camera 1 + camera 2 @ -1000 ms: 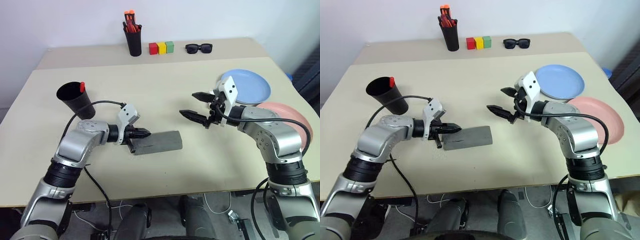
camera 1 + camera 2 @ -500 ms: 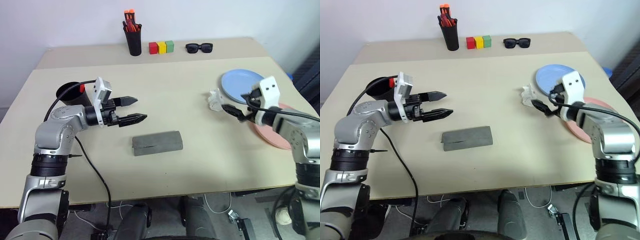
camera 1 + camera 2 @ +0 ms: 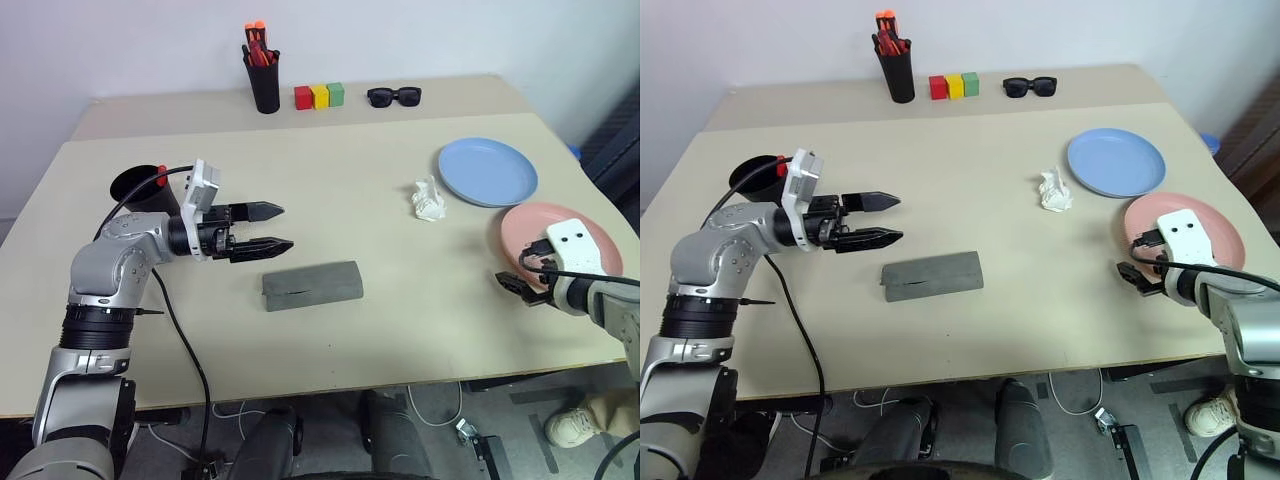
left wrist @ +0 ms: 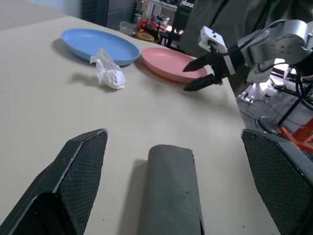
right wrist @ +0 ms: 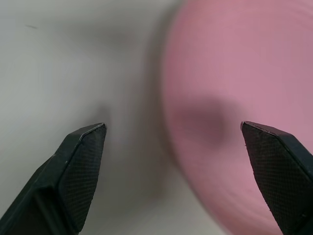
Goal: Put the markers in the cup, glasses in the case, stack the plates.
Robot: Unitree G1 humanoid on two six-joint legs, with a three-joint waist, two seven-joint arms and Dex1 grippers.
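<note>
Beige table (image 3: 330, 200): right wrist view shows right tool (image 5: 171, 147) spread astride pink plate (image 5: 234, 122) edge

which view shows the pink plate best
The right eye view: most of the pink plate lies in sight, with the right hand at its near edge. The left eye view has it partly behind that hand too, the left wrist view shows it far off, the right wrist view catches one blurred part.

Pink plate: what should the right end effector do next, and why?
Probably ease the right end effector, open at the near edge of the pink plate, onto that rim and close. The plate lies flat on the table, apart from the blue plate, so stacking remains.
</note>
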